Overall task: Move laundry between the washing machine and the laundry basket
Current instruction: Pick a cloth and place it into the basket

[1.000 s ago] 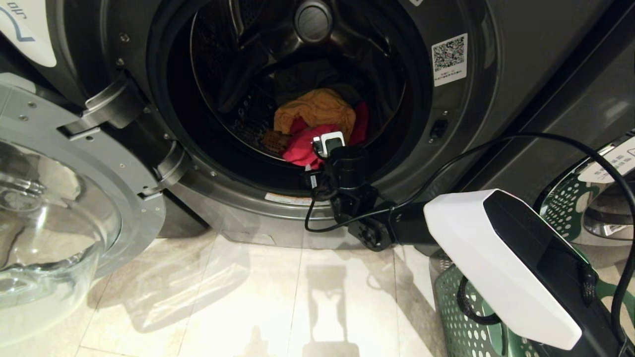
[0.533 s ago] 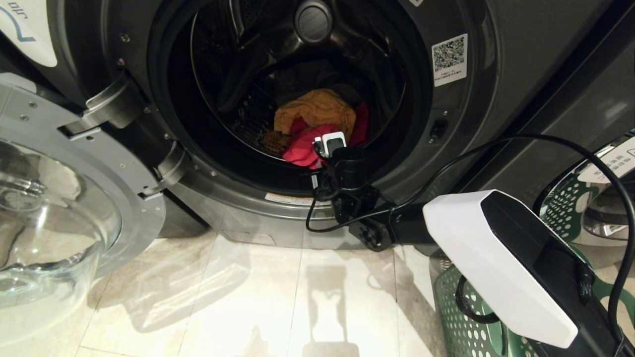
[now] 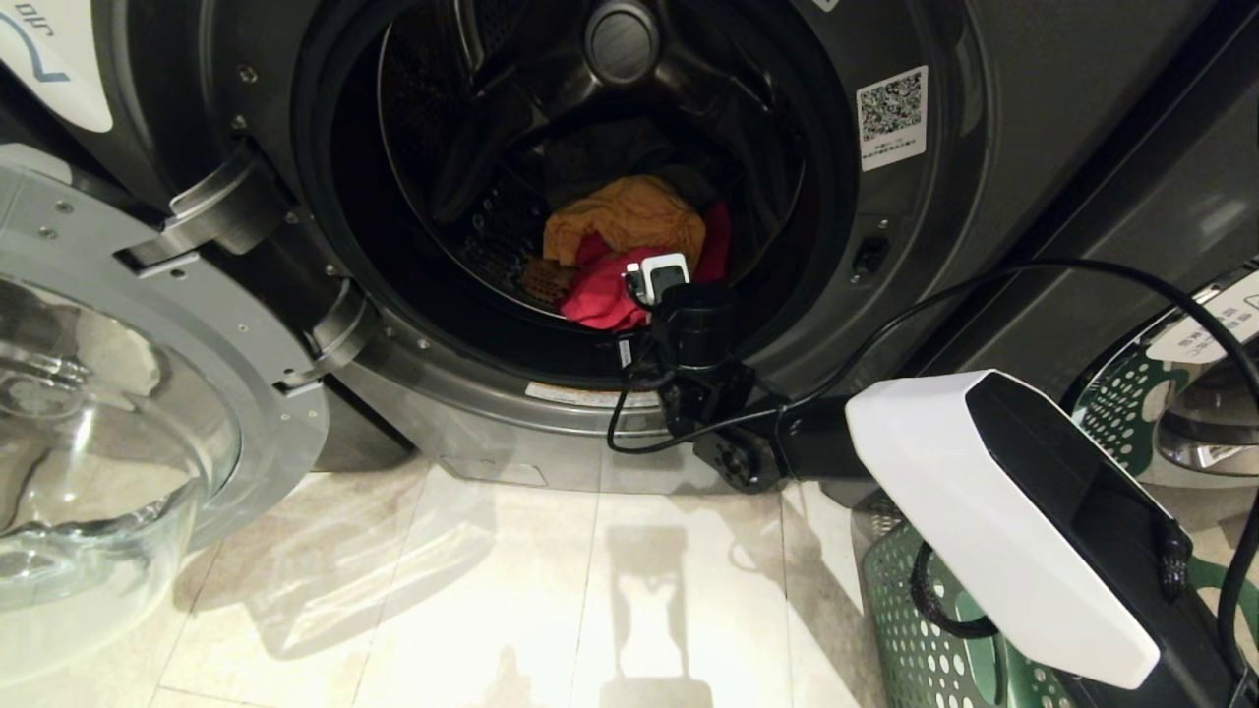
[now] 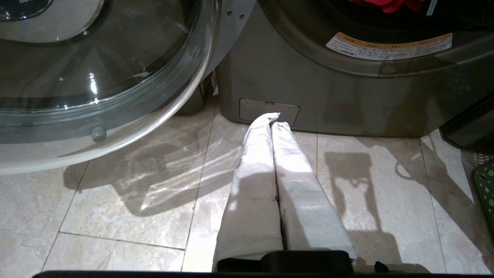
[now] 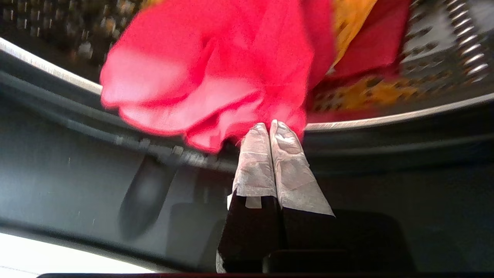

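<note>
A: Head view first — where's the washer (image 3: 984, 147)?

B: It fills the upper frame, its door (image 3: 118, 413) swung wide at nine o'clock. In the drum lie an orange cloth (image 3: 625, 218) and, at six o'clock of it, a red cloth (image 3: 602, 292). The right arm reaches in from four o'clock. The basket (image 3: 920, 639) sits on the floor (image 3: 492, 590) at five o'clock, partly behind that arm.

A: Left wrist view?

B: The left end effector (image 4: 272, 119) is clenched on nothing, hanging over the floor and pointing at the washer's base. The glass door shows at ten o'clock, a green sliver of basket at three.

A: Right wrist view?

B: The right end effector (image 5: 269, 125) is at the drum's lip, fingertips pinched together on the hem of the red cloth — it is grasping that cloth. The orange cloth shows beyond, at one o'clock.
</note>
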{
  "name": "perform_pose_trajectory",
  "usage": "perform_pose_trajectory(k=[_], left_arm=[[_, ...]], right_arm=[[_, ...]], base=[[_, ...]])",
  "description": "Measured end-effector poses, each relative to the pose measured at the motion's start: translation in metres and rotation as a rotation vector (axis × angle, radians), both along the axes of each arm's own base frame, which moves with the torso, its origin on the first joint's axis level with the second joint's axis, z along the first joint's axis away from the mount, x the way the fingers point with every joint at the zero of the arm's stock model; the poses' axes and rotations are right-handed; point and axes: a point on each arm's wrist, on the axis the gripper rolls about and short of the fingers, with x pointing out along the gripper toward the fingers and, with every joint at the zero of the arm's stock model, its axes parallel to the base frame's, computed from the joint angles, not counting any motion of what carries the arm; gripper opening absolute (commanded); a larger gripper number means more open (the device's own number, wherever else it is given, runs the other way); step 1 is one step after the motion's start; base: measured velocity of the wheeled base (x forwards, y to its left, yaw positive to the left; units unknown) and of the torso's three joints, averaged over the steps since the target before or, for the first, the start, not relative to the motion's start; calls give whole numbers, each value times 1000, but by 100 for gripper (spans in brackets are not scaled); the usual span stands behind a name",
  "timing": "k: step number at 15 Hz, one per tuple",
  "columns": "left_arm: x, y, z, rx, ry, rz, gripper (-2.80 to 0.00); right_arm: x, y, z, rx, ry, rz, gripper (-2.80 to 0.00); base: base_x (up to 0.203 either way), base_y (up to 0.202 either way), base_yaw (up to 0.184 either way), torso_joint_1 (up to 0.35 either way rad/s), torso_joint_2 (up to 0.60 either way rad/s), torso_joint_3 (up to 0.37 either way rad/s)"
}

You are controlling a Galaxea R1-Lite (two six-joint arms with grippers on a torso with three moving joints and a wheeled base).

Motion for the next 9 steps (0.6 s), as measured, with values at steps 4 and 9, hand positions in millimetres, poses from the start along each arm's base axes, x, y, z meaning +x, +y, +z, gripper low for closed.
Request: perform_pose_trajectory(k=[4,9], left_arm=[[0,0,0,0,0,0,-280],[0,0,0,0,0,0,-280]], right_arm=[[-26,9,35,44,-46,9,-280],[-65,17,44,15,-2,51,-280]], base=[[0,0,0,0,0,0],[0,0,0,0,0,0]])
